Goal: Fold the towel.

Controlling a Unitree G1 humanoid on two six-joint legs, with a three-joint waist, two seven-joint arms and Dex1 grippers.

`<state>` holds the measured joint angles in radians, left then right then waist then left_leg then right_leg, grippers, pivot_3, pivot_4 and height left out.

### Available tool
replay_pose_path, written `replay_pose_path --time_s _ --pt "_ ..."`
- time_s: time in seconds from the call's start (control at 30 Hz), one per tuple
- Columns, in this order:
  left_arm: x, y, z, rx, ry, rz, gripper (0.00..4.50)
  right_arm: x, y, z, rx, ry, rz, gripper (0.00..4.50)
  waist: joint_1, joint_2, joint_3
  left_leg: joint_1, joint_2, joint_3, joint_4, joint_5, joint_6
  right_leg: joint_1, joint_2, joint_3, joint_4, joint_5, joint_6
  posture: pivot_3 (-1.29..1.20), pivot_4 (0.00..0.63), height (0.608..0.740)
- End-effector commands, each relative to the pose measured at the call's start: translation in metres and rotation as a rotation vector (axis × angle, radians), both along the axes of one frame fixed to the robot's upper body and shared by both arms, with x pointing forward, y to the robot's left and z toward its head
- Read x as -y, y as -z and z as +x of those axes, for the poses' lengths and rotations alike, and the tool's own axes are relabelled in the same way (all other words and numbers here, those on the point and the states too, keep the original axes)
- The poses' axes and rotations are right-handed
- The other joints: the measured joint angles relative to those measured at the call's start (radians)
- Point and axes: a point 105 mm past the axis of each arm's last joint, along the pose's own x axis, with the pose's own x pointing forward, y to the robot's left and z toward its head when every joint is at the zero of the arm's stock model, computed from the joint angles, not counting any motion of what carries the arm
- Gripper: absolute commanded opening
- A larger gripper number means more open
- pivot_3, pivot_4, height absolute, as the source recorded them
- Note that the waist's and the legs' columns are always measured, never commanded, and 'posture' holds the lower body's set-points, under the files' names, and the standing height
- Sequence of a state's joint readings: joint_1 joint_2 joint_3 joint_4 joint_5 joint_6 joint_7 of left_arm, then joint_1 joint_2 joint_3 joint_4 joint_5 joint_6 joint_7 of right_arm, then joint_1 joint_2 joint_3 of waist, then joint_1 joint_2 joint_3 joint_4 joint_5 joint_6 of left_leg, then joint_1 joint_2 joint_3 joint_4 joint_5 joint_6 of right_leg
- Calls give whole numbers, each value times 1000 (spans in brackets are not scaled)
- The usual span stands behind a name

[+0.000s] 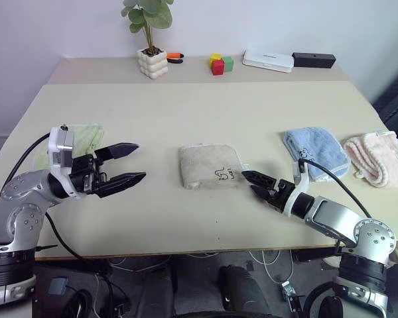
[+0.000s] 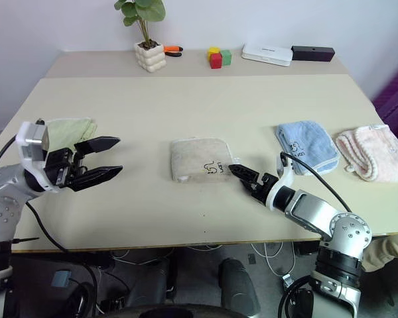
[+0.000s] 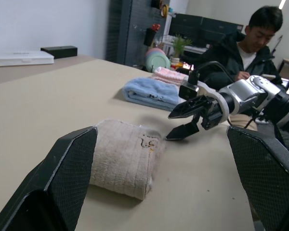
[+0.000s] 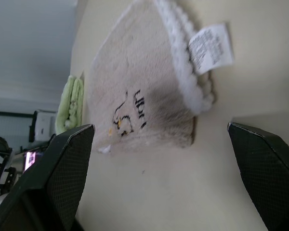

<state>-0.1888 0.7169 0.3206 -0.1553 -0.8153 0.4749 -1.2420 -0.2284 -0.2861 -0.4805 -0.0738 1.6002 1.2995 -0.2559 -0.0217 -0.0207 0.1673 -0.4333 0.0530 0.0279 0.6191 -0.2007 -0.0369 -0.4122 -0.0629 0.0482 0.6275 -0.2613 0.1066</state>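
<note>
The beige-tan towel (image 1: 209, 165) lies folded into a small rectangle at the middle of the table, its dark embroidered mark up and a white tag (image 4: 210, 47) at its right edge. My left gripper (image 1: 131, 164) hovers open to the towel's left, fingers pointing at it, with a gap of bare table between. My right gripper (image 1: 253, 183) is open just off the towel's front right corner, apart from the cloth. Nothing sits between either pair of fingers. In the left wrist view the towel (image 3: 123, 156) lies flat with the right gripper (image 3: 180, 121) beyond it.
A pale green folded towel (image 1: 86, 137) lies behind my left gripper. Light blue (image 1: 316, 150) and pink (image 1: 379, 156) towels lie at the right. A potted plant (image 1: 151, 61), coloured blocks (image 1: 219, 63) and two boxes stand at the far edge. A seated person (image 3: 238, 50) shows in the left wrist view.
</note>
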Motion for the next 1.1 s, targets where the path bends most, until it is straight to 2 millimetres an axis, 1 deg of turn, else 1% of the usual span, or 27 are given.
replay_pose_path --time_s 0.03,0.13,0.23,0.53,0.67,0.7,0.73,0.87,0.97,1.0,1.1 --pt "0 -12 -6 47 -4 4 4397 -12 -7 -4 2 -33 58 4500 0 0 0 0 0 0 0 0 0 0 0 0 0 0 0 0 150 740" --pt "-1 -12 -7 48 -10 3 4397 -17 -1 -4 -26 -40 45 4500 1 0 0 0 0 0 0 0 0 0 0 0 0 0 0 0 150 740" --pt "-1 -13 -7 44 -15 -1 4397 -18 6 2 -60 -11 46 4500 0 0 0 0 0 0 0 0 0 0 0 0 -1 0 0 0 150 740" --pt "1 -15 -8 38 -22 -7 4397 -32 4 16 -49 1 67 4500 -19 0 0 0 2 0 -1 0 0 -1 1 0 -1 0 0 0 150 740" --pt "1 -15 -9 34 -26 -8 4397 -38 9 19 -68 9 87 4500 -23 0 0 0 2 0 -3 0 0 -1 1 0 -2 0 0 0 150 740" --pt "1 -14 -9 33 -27 -9 4500 -40 10 20 -70 11 93 3971 -24 0 0 0 2 0 -3 0 0 -1 1 0 -2 0 0 0 150 740" --pt "1 -14 -9 33 -27 -9 4500 -41 10 22 -69 14 98 3661 -25 0 0 0 2 0 -3 0 0 -1 1 0 -2 0 0 0 150 740" --pt "2 -13 -9 27 -29 -10 4500 -47 8 25 -67 16 124 1663 -24 0 0 0 2 0 -4 0 0 -2 2 0 -2 0 0 0 150 740" --pt "2 -11 -10 22 -29 -11 4500 -50 11 24 -71 8 113 185 -25 -2 -1 -1 3 0 -4 0 0 -2 3 0 -2 0 0 0 150 740" --pt "1 -11 -10 20 -30 -11 4500 -51 11 24 -71 6 112 77 -25 -3 -2 -1 4 0 -4 0 0 -2 3 0 -2 0 0 0 150 740" --pt "1 -10 -10 16 -35 -14 4500 -49 8 27 -61 17 118 77 -24 -3 -2 0 5 0 -4 0 0 -2 3 0 -2 0 0 0 150 740"
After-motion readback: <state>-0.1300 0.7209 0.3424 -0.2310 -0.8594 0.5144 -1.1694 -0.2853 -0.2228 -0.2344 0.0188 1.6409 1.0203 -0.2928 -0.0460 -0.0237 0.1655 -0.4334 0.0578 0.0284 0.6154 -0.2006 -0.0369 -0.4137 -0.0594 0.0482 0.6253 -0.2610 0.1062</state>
